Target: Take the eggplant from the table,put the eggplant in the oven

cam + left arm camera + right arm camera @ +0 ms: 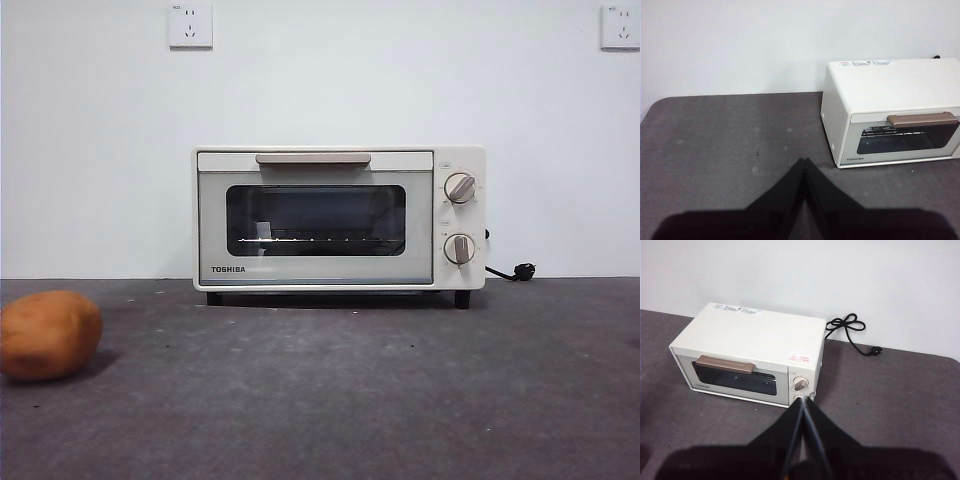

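Observation:
The cream-white Toshiba oven (338, 218) stands at the back of the dark grey table (350, 400), its door closed under the beige bar handle (313, 158). It also shows in the left wrist view as the oven (890, 100) and in the right wrist view as the oven (747, 352). No eggplant is in any view. My left gripper (804, 161) is shut above bare table, well clear of the oven. My right gripper (805, 399) is shut too, held above the table in front of the oven's knobs. Neither gripper appears in the front view.
An orange-brown potato (48, 335) lies near the table's front left. The oven's black cord and plug (852, 335) trail on the table behind its right side. A white wall with two sockets (190, 25) backs the table.

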Robot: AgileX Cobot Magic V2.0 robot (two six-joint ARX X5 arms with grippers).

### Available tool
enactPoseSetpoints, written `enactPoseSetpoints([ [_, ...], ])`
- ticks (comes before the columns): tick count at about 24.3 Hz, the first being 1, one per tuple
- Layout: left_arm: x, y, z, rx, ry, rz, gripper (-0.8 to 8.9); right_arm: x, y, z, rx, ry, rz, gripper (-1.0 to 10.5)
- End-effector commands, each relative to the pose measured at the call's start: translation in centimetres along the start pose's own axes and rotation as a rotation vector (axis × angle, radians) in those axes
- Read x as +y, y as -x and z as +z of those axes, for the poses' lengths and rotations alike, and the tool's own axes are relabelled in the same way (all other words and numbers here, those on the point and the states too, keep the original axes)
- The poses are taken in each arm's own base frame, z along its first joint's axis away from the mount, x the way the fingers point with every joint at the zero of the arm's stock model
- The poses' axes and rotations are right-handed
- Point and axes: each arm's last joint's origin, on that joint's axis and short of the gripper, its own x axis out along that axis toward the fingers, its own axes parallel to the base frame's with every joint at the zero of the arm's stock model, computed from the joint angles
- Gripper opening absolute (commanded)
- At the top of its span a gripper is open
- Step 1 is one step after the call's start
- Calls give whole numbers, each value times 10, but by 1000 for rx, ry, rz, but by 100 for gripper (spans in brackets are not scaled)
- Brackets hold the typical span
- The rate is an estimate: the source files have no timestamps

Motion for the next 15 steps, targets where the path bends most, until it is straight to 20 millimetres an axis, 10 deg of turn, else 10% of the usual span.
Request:
enactPoseSetpoints([
  [1, 0, 3, 1, -10, -21, 1, -7, 0, 0, -1, 4, -12, -3, 0],
  [15, 0, 3, 1, -10, -21, 1, -5, 0, 0, -3, 29, -3, -5, 0],
])
